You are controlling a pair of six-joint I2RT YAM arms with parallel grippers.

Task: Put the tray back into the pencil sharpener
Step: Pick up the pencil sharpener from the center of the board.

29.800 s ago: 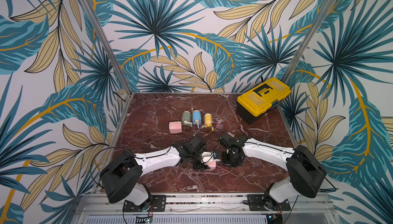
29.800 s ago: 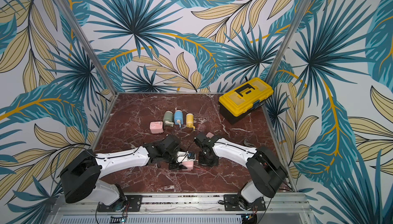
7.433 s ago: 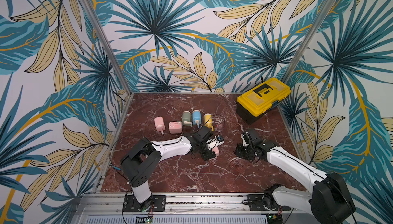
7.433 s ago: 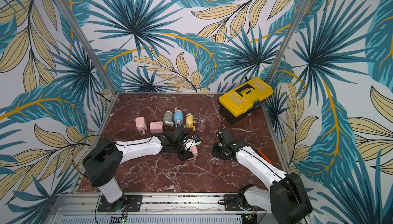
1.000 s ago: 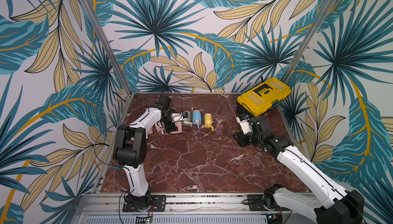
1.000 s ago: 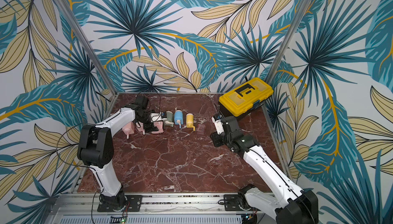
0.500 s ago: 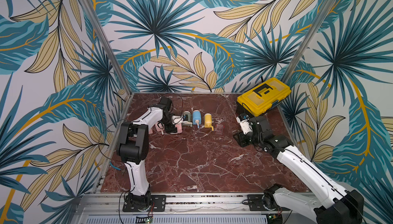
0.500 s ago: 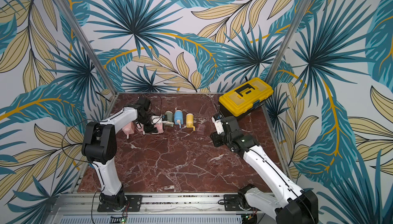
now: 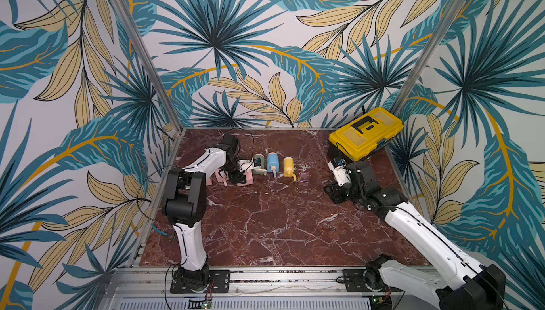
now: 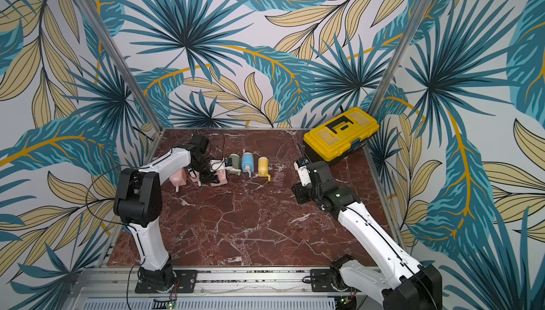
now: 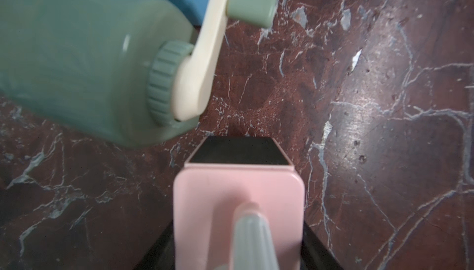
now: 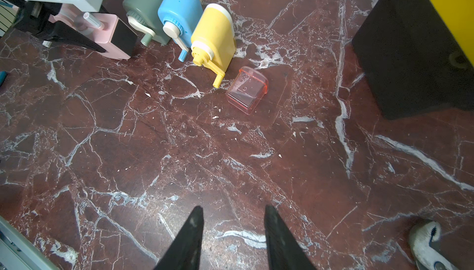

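The tray (image 12: 247, 90), a small clear box tinted pink, lies on the marble just beside the yellow sharpener; both top views show it (image 9: 304, 176) (image 10: 278, 176). A pink pencil sharpener (image 11: 238, 204) stands at the left end of the row, its dark end face (image 11: 238, 152) turned toward the green one. My left gripper (image 9: 240, 176) is shut on its body, and the black fingers (image 11: 159, 253) press its two sides. My right gripper (image 12: 232, 212) hangs open over bare marble, well short of the tray, and holds nothing.
Green (image 9: 259, 164), blue (image 9: 272, 162) and yellow (image 9: 288, 165) crank sharpeners stand in a row. Another pink sharpener (image 9: 220, 176) sits behind the left gripper. A yellow and black toolbox (image 9: 365, 131) fills the back right corner.
The left gripper's fingers have drawn in onto the pink sharpener, and the left arm has moved a long way. The right arm has risen and shifted; the tray has not moved.
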